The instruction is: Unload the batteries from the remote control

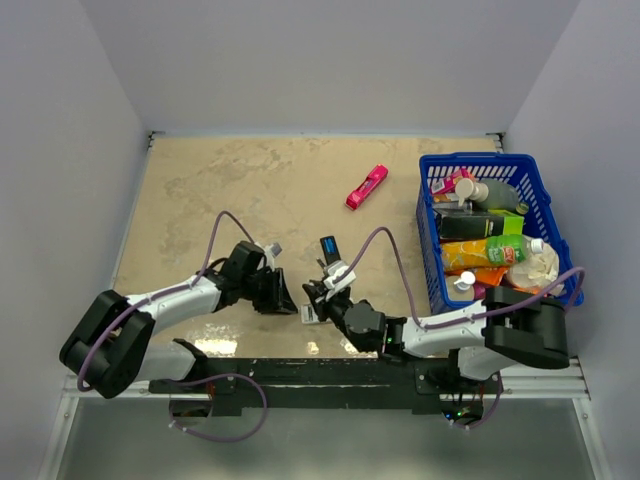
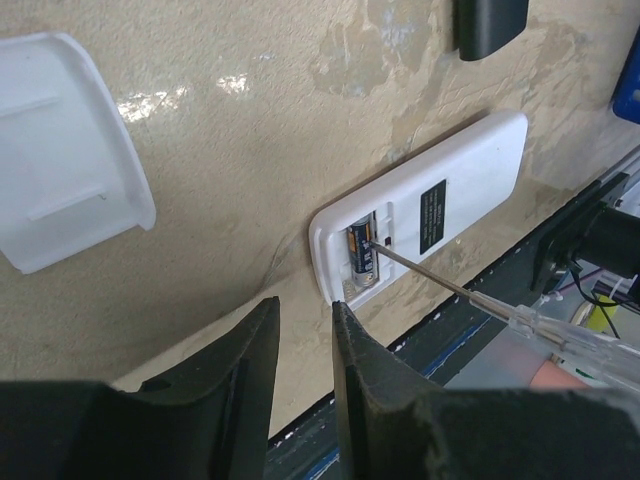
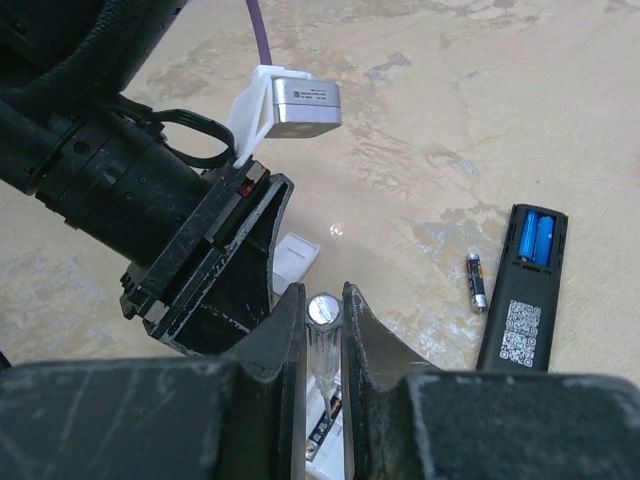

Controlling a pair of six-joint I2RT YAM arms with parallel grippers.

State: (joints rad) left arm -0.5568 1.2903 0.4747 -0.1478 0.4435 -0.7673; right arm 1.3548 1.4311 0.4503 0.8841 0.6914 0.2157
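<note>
One battery (image 2: 360, 250) lies in the open bay of the white remote (image 2: 450, 190) on the counter (image 2: 230, 200), with a screwdriver (image 2: 440, 283) tip poking in beside it. The right pincer (image 3: 322, 293) is clamped on the screwdriver's handle. The left pincer (image 2: 305, 325) hangs close by, its fingers a narrow gap apart and empty. Two blue batteries (image 3: 536, 238) sit in a black remote (image 3: 520, 320), and a dark battery (image 3: 476, 282) lies loose just beside it.

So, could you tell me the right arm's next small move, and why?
Probably lever the tip upward: the right gripper is shut on the clear-handled metal screwdriver, whose tip sits at the dark cylindrical battery in the white plastic remote's open compartment.
</note>
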